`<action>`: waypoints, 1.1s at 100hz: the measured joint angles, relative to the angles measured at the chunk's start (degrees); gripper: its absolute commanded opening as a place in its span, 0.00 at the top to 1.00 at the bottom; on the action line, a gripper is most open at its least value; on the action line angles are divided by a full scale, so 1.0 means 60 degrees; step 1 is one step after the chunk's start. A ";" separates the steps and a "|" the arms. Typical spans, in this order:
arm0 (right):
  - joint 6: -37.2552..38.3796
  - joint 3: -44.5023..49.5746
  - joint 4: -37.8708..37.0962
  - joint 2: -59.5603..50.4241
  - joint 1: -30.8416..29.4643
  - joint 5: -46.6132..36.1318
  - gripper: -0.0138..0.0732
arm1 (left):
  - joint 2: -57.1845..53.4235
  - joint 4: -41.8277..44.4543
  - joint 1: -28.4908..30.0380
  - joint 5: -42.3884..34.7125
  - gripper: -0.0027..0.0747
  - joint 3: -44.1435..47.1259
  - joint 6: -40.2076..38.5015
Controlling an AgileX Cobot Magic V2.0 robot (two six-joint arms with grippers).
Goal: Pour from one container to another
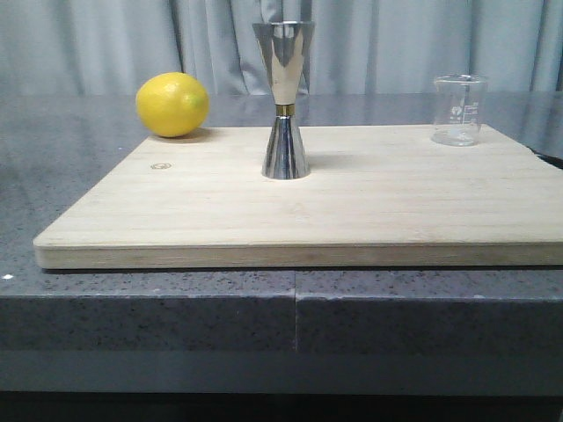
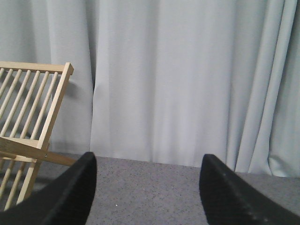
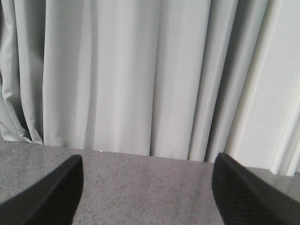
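We see the steel jigger (image 1: pixel 285 101) upright at board centre, wide cup mouth up, so it sits ready to take liquid. The glass beaker (image 1: pixel 458 110) stands upright at about 2 o'clock from the jigger, near the far right corner of the wooden board (image 1: pixel 220 211), well apart from it; we judge that spot suits the right arm for the pick. We cannot tell if the beaker holds any liquid. A lemon (image 1: pixel 172 105) rests at about 10 o'clock from the jigger, at the board's far left edge, clear of the pour path. The board lies on the grey desk (image 1: pixel 132 308). Neither arm shows in the front view. The left claw (image 2: pixel 146 187) has fingers wide apart with nothing between, facing the curtain (image 2: pixel 178 79) with a wooden rack (image 2: pixel 28 126) off to one side. The right claw (image 3: pixel 145 190) is likewise spread and empty over bare desk. We judge the task not yet started; next comes reaching for the beaker.
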 measured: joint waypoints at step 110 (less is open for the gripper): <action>-0.0080 0.3789 -0.0540 -0.8705 0.0000 0.5512 0.25 | -1.0336 -0.1647 -0.0630 0.0190 0.40 0.9395 -0.0029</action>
